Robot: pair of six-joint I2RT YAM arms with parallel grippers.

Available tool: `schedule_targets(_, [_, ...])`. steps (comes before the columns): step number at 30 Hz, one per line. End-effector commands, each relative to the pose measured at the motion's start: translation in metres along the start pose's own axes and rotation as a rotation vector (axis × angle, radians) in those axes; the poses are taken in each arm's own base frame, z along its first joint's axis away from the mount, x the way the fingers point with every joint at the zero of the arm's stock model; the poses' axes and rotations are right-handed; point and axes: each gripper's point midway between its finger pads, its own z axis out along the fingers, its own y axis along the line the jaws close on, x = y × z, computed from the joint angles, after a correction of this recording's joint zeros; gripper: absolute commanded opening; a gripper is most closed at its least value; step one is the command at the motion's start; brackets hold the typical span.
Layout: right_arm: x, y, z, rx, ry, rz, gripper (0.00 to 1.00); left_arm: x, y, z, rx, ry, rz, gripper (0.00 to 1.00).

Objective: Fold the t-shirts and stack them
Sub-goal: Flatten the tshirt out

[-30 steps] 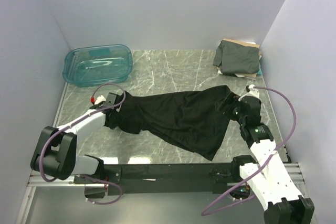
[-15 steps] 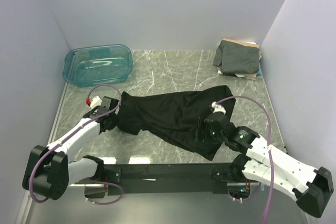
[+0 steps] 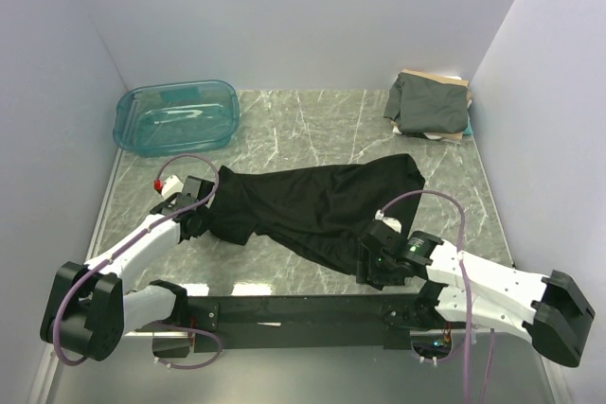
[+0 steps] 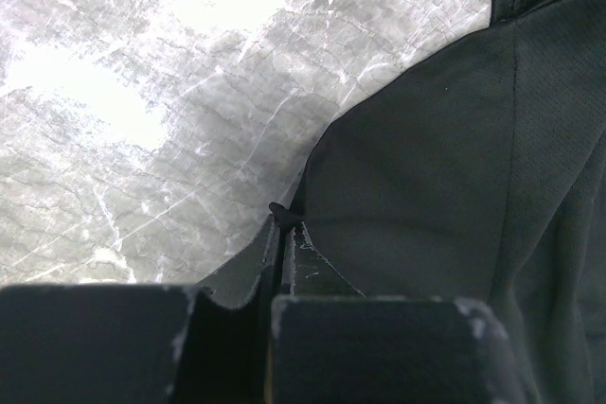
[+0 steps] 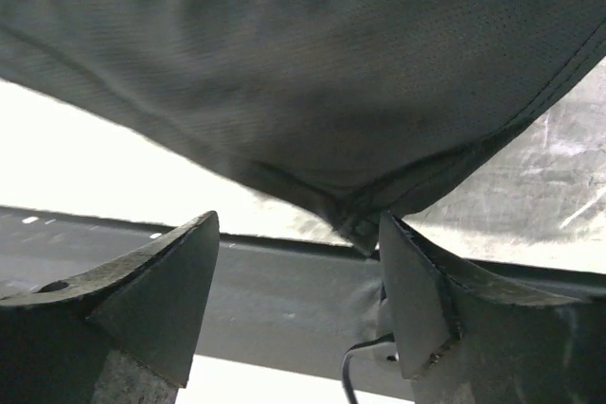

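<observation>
A plain black t-shirt [image 3: 322, 207] lies spread and wrinkled across the middle of the table. My left gripper [image 3: 202, 221] is at the shirt's left end, shut on its edge. The left wrist view shows the fingers [image 4: 284, 234] closed with a thin fold of black cloth [image 4: 426, 167] pinched between them. My right gripper [image 3: 369, 268] is open at the shirt's near corner. In the right wrist view this gripper [image 5: 298, 224] has the corner of the shirt [image 5: 365, 226] hanging just beside its right finger, not gripped. A dark grey-green shirt [image 3: 431, 104] tops a folded stack at the back right.
A translucent teal bin [image 3: 175, 115] stands at the back left. A tan layer [image 3: 437, 77] shows under the folded stack. The black rail [image 3: 303, 309] runs along the table's near edge, just below my right gripper. Walls close in on three sides.
My right arm has swung from the shirt's right end down to its near corner. My left gripper has stayed shut on the left end, barely moving.
</observation>
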Motion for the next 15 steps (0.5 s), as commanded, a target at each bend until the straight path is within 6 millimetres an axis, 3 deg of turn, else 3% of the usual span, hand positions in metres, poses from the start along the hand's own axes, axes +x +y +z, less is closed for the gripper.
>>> schedule_targets(1, [-0.003,0.006,0.009,-0.002,-0.008,-0.003,0.72,-0.006,0.001,-0.002,0.004,-0.031,-0.001,0.01])
schedule_targets(15, [0.009,-0.007,0.013,0.047,0.037,-0.027,0.65,-0.010,0.003,-0.001,-0.025,-0.040,0.002,0.01])
